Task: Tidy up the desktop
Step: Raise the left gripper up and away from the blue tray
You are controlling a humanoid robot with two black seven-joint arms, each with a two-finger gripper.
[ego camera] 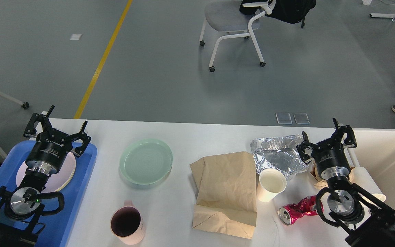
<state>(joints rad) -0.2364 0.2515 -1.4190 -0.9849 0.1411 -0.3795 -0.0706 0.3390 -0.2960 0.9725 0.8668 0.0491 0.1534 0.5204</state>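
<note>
Bench (183, 132): the white desktop spans the view, carrying dishes toward 9 o'clock and litter toward 3 o'clock; it looks sorted only in part.
Bin (389, 161): cream-white, at the bench's 3 o'clock edge, likely there to take the rubbish.
Tray (87, 164): blue, at the 9 o'clock edge, with a pale plate (69, 171) already in it, so it seems meant for crockery.
Paper bag (226, 187): crumpled brown, flat at the centre, its upper corner touching the foil (279, 154) at its 2 o'clock.
Green plate (146, 161): on the bare bench, just beside the tray at the tray's 3 o'clock.
Pink mug (128, 223): upright, at 6 o'clock from the green plate.
Paper cup (271, 185): upright, against the bag's right edge.
Crushed can (298, 209): red, lying on its side at 5 o'clock from the cup.
Left gripper (58, 127): fingers spread, empty, over the tray; the green plate is near at its 4 o'clock.
Right gripper (326, 135): fingers apart, empty, between foil and bin; the foil is just at its 9 o'clock.
</note>
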